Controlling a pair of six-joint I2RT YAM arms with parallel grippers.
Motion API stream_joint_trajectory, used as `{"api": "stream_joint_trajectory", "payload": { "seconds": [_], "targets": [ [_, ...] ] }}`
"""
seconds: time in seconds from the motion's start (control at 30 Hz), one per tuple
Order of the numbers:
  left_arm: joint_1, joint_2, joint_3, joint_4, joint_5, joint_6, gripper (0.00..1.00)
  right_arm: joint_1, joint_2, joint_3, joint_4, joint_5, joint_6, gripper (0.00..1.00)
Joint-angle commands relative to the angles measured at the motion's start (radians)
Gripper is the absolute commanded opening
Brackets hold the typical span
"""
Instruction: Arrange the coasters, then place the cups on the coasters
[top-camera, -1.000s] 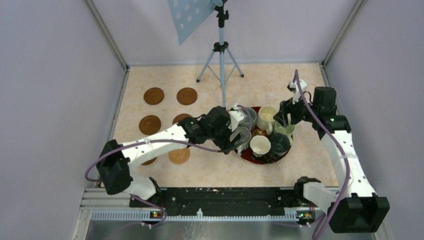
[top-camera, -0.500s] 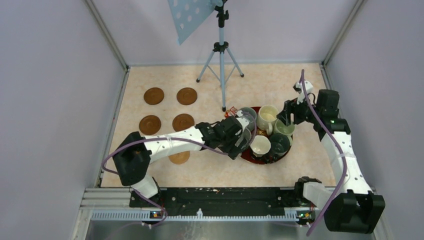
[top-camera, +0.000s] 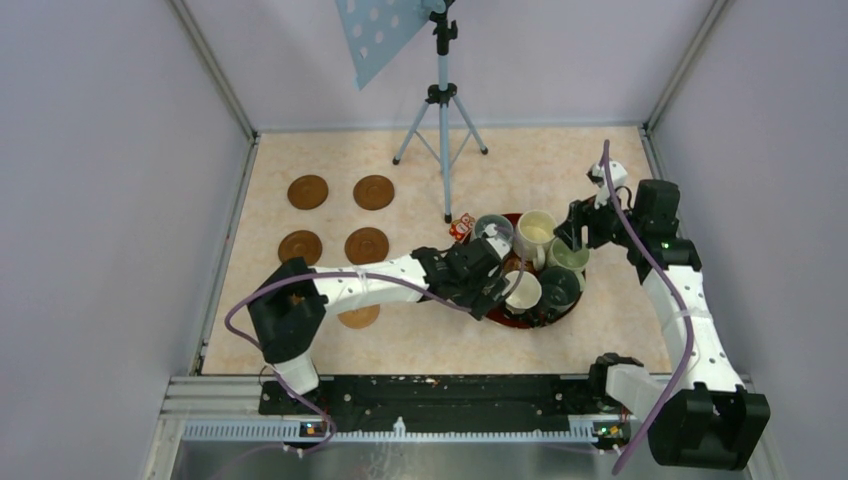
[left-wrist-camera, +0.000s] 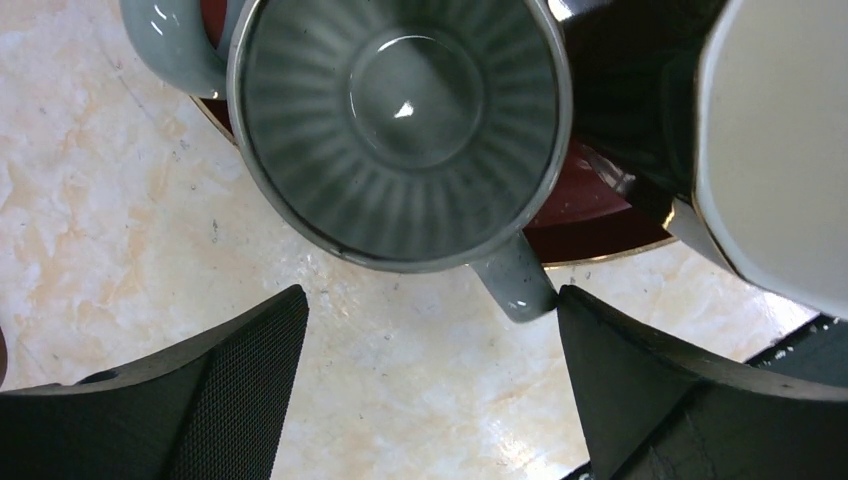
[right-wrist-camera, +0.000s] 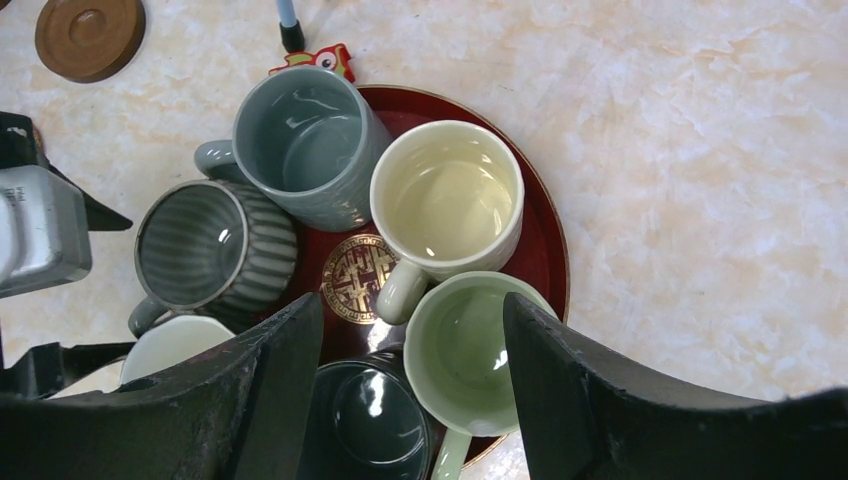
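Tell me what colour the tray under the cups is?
The tray is dark red with a gold emblem; right wrist view shows it best.

Left arm (top-camera: 370, 280) covered the far edge of the nearest coaster (top-camera: 358, 319). On the right wrist cam, the white mug (right-wrist-camera: 175, 345) and dark teal mug (right-wrist-camera: 370, 415) sat half-hidden behind the right gripper (right-wrist-camera: 412, 305).

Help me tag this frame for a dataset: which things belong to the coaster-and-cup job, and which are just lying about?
Job:
- wooden coasters
- grey-green mug
- ribbed grey mug
- cream mug
- pale green mug
- dark teal mug
- white mug

Lying about:
- red tray under the mugs
- tripod with a perforated board
- small colourful figure
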Motion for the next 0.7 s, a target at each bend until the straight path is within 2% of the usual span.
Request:
{"api": "stream_joint_trajectory", "payload": {
  "seconds": [0.0,0.23,0.47,0.67],
  "targets": [
    [0.008,0.035,0.033,0.01,-0.123,-0.023,0.99,-0.009,-0.032,-0.011,0.032,-0.022,-0.009,0.66],
    [0.041,-0.083,-0.075,0.049,-0.063,0.044,0.94,-0.008,-0.042,-0.017,0.03,-0.036,-0.017,0.66],
    [0.104,-0.13,-0.117,0.071,0.062,0.122,0.77,-0.008,-0.034,-0.017,0.028,-0.045,-0.019,0.66],
    [0.115,-0.123,-0.108,0.085,0.17,0.185,0.65,-0.008,-0.033,-0.018,0.027,-0.047,-0.024,0.66]
  ]
}}
